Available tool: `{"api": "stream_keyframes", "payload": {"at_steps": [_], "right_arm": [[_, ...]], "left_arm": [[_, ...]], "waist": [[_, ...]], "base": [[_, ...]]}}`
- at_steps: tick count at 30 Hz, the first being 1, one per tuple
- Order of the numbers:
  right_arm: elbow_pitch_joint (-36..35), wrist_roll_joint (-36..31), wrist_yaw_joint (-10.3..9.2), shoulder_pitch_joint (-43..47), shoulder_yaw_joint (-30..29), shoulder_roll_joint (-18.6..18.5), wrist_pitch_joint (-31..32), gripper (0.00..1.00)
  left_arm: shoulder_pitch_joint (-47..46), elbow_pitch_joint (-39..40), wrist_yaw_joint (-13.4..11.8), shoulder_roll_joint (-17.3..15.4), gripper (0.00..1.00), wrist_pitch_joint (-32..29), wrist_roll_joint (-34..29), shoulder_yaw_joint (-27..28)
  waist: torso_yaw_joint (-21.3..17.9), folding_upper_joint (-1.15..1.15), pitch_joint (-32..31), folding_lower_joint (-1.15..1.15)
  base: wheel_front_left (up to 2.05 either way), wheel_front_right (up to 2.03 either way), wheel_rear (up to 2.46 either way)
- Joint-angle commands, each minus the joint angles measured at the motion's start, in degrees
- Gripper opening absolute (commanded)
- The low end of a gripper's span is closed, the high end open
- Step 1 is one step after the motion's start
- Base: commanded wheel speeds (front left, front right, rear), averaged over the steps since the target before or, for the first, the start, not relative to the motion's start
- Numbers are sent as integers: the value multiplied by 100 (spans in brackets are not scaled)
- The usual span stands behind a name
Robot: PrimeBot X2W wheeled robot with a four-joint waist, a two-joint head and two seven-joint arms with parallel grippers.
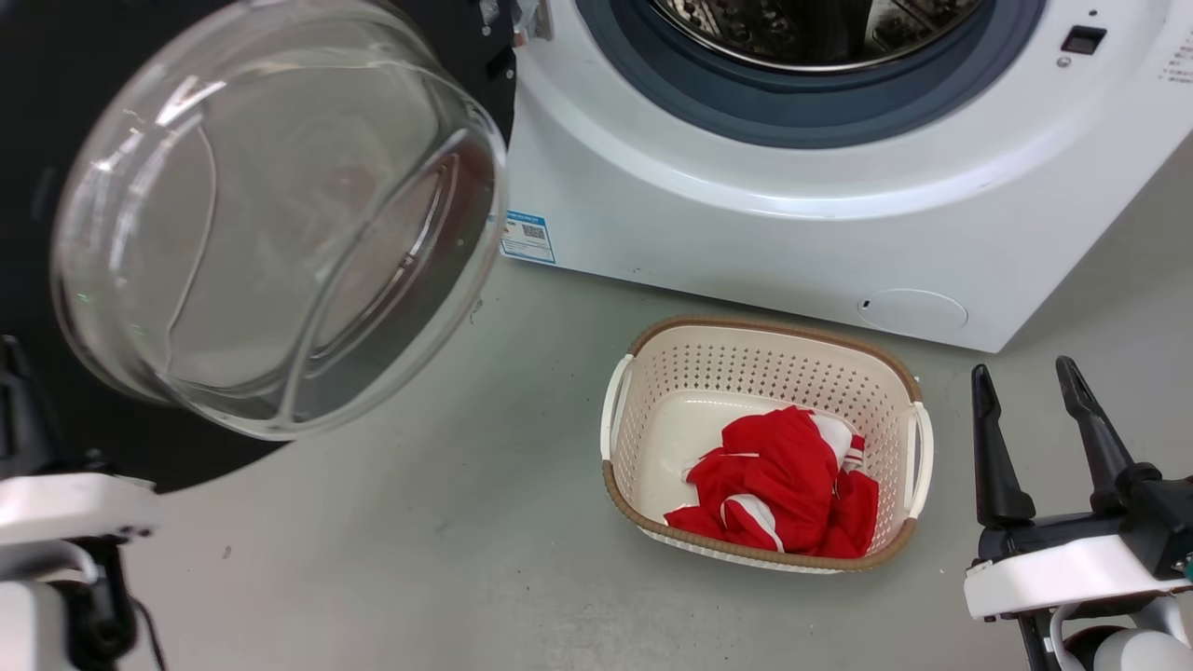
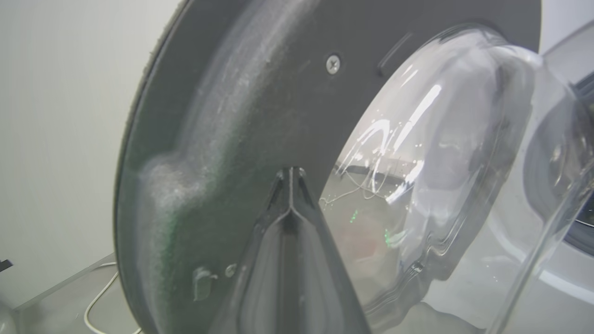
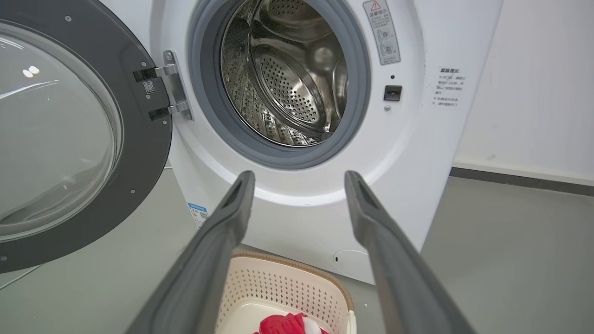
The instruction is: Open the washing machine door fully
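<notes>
The washing machine door [image 1: 270, 214] is hanging swung out on its hinge [image 3: 171, 86] at the left side of the washing machine [image 1: 746, 224]. In the head view it is sitting at ten o'clock, its bulging glass facing the robot, while the machine is standing at one o'clock with its steel drum [image 3: 287, 79] showing. The left gripper [image 2: 290, 174] is pointing at the door's dark inner ring just beside the glass, its fingers pressed together. I can't tell whether the tips are touching the ring. The right gripper [image 1: 1022, 370] is hovering at four o'clock with its fingers spread and nothing between them. Near it, a cream basket [image 1: 895, 373] is sitting on the grey floor [image 1: 419, 540] at five o'clock, just in front of the machine, with a red cloth [image 1: 783, 475] lying inside.
</notes>
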State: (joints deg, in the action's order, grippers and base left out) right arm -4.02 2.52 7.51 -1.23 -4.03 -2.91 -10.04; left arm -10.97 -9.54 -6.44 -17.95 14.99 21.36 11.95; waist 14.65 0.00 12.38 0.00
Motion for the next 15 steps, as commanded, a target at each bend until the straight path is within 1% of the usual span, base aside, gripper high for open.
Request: {"api": "stream_keyframes", "payload": {"at_steps": [1,3,6,9,12,15], "right_arm": [[13,-7,-4,-67,10,8,-6,100],[20,-10,-4,-87,13,8,-13,100],[53,-10,-4,-117,-1,8,-26,100],[82,-78,-4,-114,-18,8,-42,100],[137,-76,-4,-121,-18,8,-60,100],[212,-31,-4,-73,-20,8,-92,100]], "left_arm": [[-162,-196,54,-124,0,19,6,194],[-224,-289,89,-147,0,19,-22,268],[-394,-579,185,-250,0,19,-64,517],[-508,-821,316,-263,0,19,-165,636],[-565,-911,384,-225,0,19,-282,737],[-426,-816,395,-86,0,20,-435,831]], "waist": [[-41,0,40,0],[-53,0,48,0],[-84,0,63,0],[-109,0,53,0],[-132,0,-4,0],[-145,0,-116,0]], "base": [[0,0,0],[0,0,0],[0,0,0],[0,0,0],[0,0,0],[0,0,0]]}}
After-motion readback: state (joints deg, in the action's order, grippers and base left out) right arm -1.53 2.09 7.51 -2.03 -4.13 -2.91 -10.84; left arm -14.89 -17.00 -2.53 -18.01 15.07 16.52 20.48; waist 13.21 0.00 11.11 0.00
